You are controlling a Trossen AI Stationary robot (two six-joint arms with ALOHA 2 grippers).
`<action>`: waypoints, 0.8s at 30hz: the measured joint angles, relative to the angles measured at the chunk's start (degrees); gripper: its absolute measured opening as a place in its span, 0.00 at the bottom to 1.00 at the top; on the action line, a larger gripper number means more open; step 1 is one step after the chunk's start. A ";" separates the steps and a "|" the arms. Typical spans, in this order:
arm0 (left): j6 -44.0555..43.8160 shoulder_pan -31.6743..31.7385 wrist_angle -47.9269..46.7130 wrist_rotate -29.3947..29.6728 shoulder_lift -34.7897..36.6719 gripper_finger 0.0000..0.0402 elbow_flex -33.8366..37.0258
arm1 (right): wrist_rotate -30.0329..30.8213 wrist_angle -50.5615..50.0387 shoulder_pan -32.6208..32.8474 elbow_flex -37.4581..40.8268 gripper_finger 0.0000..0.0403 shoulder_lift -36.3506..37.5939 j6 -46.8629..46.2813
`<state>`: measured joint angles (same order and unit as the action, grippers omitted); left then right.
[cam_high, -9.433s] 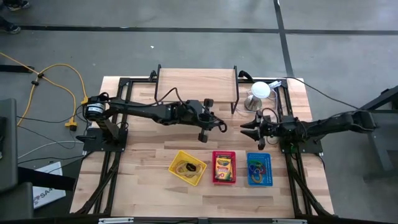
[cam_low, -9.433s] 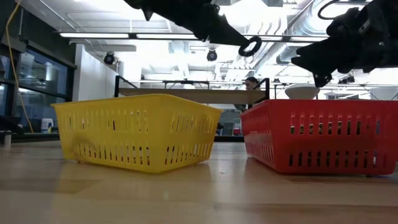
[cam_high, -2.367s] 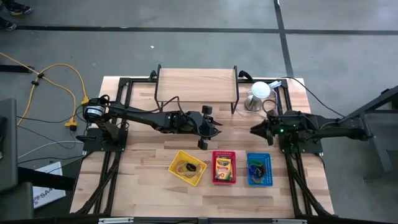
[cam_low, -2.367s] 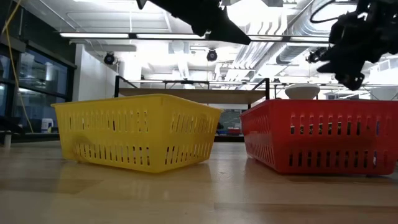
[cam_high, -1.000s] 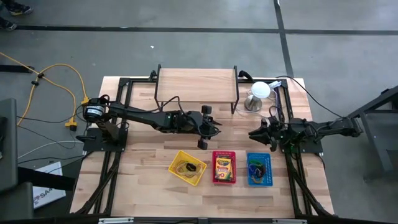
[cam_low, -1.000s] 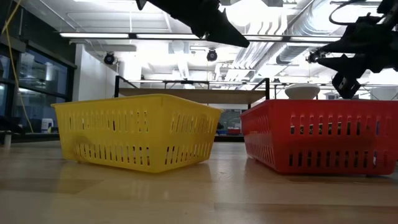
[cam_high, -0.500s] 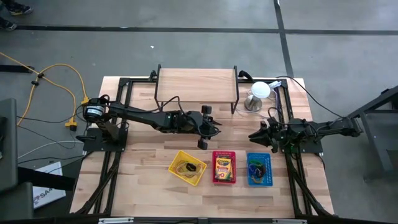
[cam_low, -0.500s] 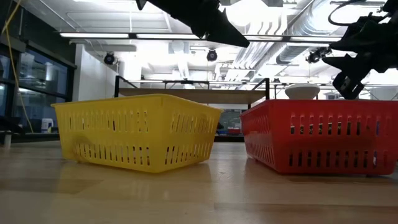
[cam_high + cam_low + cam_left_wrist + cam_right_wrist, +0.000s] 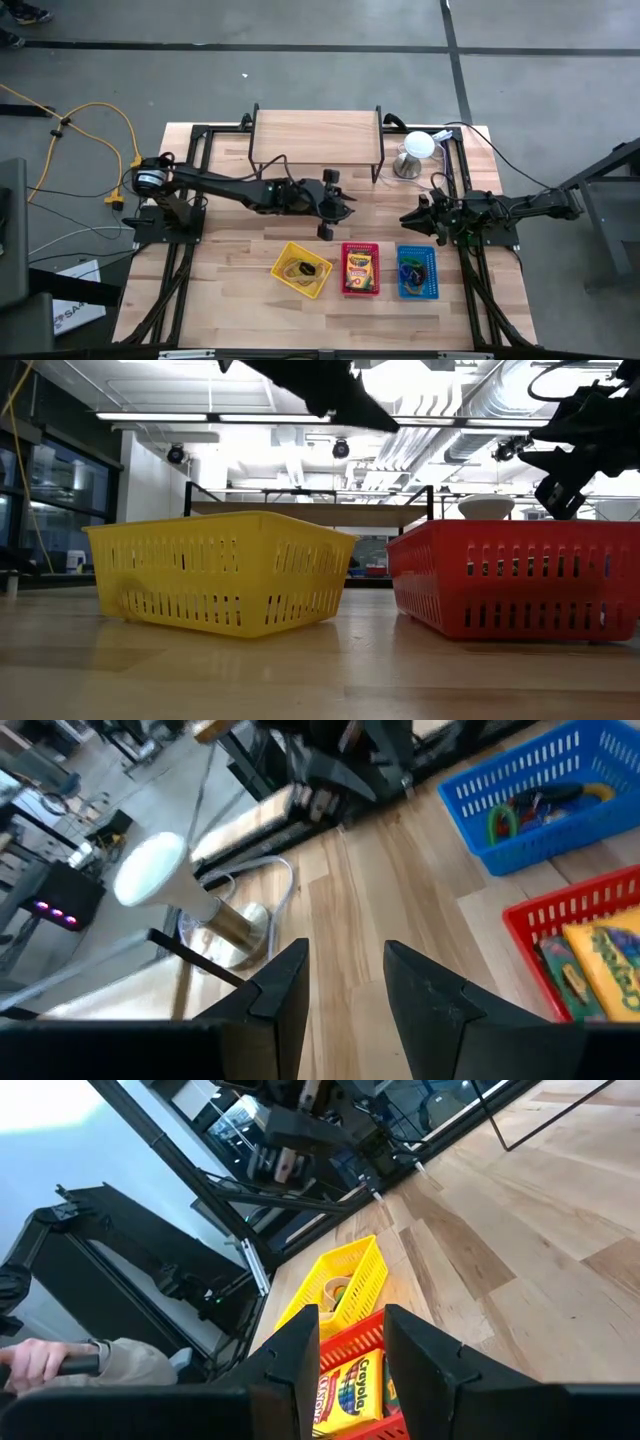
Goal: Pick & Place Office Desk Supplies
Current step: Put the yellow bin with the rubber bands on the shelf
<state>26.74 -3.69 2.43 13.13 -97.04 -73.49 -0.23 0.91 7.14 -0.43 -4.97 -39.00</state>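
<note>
As all supplies seem sorted, both hands, left hand (image 9: 322, 207) and right hand (image 9: 411, 218), hover behind the red and blue baskets, open and empty; retreat upward without touching them.

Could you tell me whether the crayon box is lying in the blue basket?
No, the crayon box lies in the red basket, beside the blue basket.

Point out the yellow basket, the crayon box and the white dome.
yellow basket (image 9: 215, 575), low view, front wall.
crayon box (image 9: 359, 268), high view, printed face.
white dome (image 9: 150, 868), left wrist view, top.
</note>
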 joint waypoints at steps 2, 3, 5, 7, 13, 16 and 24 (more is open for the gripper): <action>-0.19 -0.53 0.06 0.48 0.83 0.31 0.00 | 0.00 0.02 0.00 0.02 0.25 0.00 0.00; -0.45 -0.83 0.17 0.57 1.24 0.31 0.00 | 0.02 0.03 0.00 0.02 0.25 0.00 0.01; -0.48 -1.51 0.21 0.56 1.87 0.31 0.00 | 0.02 0.04 0.00 0.02 0.25 0.00 0.00; -0.52 -2.18 -0.08 0.55 2.41 0.31 0.00 | 0.02 0.04 0.00 0.02 0.25 0.00 0.00; 0.15 -4.91 -3.88 0.66 3.45 0.31 -0.07 | 0.04 0.07 0.00 0.04 0.25 -0.02 0.00; 0.11 -6.65 -9.26 0.63 3.90 0.31 -0.02 | 0.04 0.11 0.00 0.07 0.25 -0.02 0.00; -8.76 -12.29 -23.29 1.07 5.49 0.31 -0.01 | 0.04 0.15 0.00 0.07 0.25 -0.07 0.02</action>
<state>17.98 -15.98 -20.86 14.19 -91.55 -73.51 -0.19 1.06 7.14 -0.36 -5.04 -38.98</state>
